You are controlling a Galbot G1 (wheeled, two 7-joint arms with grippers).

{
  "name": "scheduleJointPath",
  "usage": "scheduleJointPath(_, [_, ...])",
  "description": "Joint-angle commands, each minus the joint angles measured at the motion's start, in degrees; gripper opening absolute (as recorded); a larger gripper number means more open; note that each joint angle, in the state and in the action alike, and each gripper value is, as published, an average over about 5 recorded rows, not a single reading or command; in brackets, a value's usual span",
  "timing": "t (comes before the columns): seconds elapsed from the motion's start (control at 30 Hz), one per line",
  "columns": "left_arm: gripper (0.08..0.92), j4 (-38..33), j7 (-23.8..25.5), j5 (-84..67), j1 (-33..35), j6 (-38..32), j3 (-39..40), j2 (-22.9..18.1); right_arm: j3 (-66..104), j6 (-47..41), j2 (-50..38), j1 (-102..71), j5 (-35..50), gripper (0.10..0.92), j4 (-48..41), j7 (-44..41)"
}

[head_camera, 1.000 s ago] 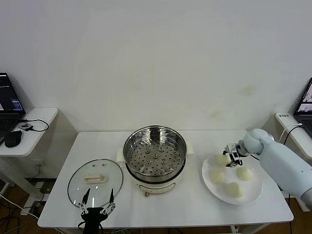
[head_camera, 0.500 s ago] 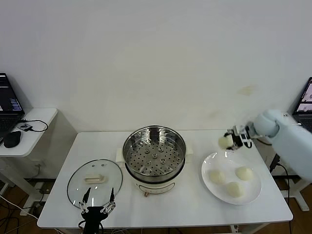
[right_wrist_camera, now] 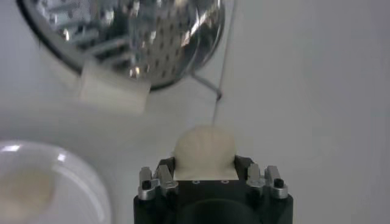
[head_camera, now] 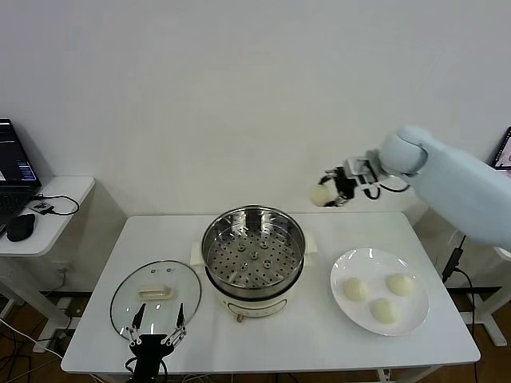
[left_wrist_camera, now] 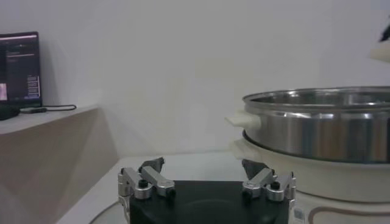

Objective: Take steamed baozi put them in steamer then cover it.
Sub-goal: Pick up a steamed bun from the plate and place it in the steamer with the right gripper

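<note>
Right end effector (head_camera: 334, 191) was pinching one round cream-white steamed baozi (head_camera: 321, 194), held in the air behind and to the right of the round shiny stainless-steel steamer (head_camera: 253, 257), not yet over its rim. The perforated tray inside looked empty, so by my read no bun was loaded yet.

Three more cream-white buns (head_camera: 356, 289) sat on the flat white plate (head_camera: 343, 273), right of the steamer on the white surface (head_camera: 319, 335). Round glass lid with cream handle (head_camera: 156, 294) lay flat to the steamer's left, so covering was not done.

Left end effector (head_camera: 159, 339) hovered at the near edge of the surface by the lid, fingers spread, gripping nothing.

Room: air above the steamer looked open; the plate sat near the right edge, the lid near the front-left edge. The steamer's side handle (right_wrist_camera: 114, 92) was the nearest thing to clear.
</note>
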Motion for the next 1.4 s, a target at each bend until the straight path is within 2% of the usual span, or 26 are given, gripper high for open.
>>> scheduleJointPath(0.03, [0.823, 0.02, 1.6, -5.44, -0.52, -1.06, -0.65, 0.9, -13.4, 6.14, 12.73, 7.41, 4.37, 0.611, 0.45, 1.0])
scheduleJointPath(0.23, [0.823, 0.54, 3.99, -9.05, -1.22, -3.03, -1.41, 2.15, -15.96, 10.06, 17.09, 4.77, -0.86, 0.611, -1.49, 1.66])
scheduleJointPath(0.73, [0.823, 0.94, 4.11, -8.62, -1.02, -4.46, -2.24, 2.0, -13.58, 21.9, 23.2, -1.83, -20.75, 0.611, -12.17, 5.95])
scheduleJointPath(1.13, [0.823, 1.18, 4.07, -7.85, -1.4, -4.74, -2.07, 1.63, -10.89, 27.03, 24.4, -3.9, -28.49, 0.613, -15.13, 9.8])
scheduleJointPath(1.4, [0.823, 1.02, 4.01, -7.46, -1.19, -4.96, -1.93, 1.35, -10.46, 28.44, 24.82, -4.22, -29.52, 0.619, -15.4, 11.11])
